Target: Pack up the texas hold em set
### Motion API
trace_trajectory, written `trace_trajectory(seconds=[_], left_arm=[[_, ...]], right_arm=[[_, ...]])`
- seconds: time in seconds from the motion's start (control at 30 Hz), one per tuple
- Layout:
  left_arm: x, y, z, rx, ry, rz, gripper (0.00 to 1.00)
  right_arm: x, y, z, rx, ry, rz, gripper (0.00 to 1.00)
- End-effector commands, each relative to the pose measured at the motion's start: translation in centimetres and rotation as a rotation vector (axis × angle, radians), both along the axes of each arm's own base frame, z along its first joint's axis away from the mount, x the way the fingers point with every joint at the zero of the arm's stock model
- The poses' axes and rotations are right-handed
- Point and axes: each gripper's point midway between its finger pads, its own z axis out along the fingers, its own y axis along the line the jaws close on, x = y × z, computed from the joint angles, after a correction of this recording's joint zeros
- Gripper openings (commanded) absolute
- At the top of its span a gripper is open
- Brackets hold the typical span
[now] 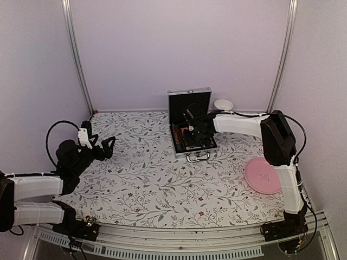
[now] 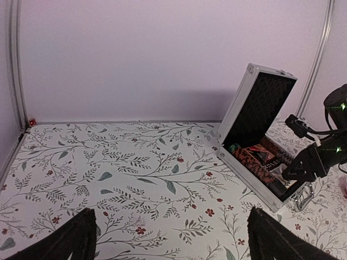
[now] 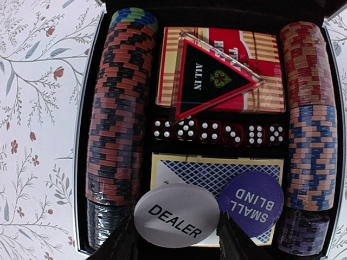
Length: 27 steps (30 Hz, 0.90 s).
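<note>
Currently: worktop [image 1: 146, 179] carries the open case [image 1: 187, 105] at 12 o'clock, lid upright, tray toward the arms. Left tool [image 1: 103, 145] sits at 9 o'clock, jaws wide, nothing in them. Right tool [image 1: 195, 132] is over the tray, jaws part-closed on the white DEALER disc [image 3: 176, 215], pinched by its rim at 6 o'clock in the wrist view. Chip columns [image 3: 116, 119] fill 9 and 3 o'clock; card decks [image 3: 271, 81], triangle [image 3: 209, 78], SMALL BLIND disc [image 3: 252, 203] and dice [image 3: 217, 131] lie between. Judgement: disc light, hard, slick, so edge grip only and release low. Loaded case likely heavy, stiff; close by pushing the lid's top edge.
</note>
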Motion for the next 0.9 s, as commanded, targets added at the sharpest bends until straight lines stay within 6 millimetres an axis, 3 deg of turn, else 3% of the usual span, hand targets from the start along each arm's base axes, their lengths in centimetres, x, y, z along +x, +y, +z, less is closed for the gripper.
trace_trajectory(seconds=[0.0, 0.7, 0.87], left_arm=[[0.11, 0.1, 0.93, -0.004, -0.025, 0.0, 0.97], [0.21, 0.04, 0.71, -0.001, -0.019, -0.002, 0.97], [0.21, 0.09, 0.78, -0.002, -0.021, 0.001, 0.97]], right_arm=[[0.48, 0.71, -0.79, 0.015, 0.008, 0.018, 0.5], [0.52, 0.5, -0.61, 0.006, 0.002, 0.017, 0.6], [-0.25, 0.29, -0.88, 0.015, 0.029, 0.02, 0.61]])
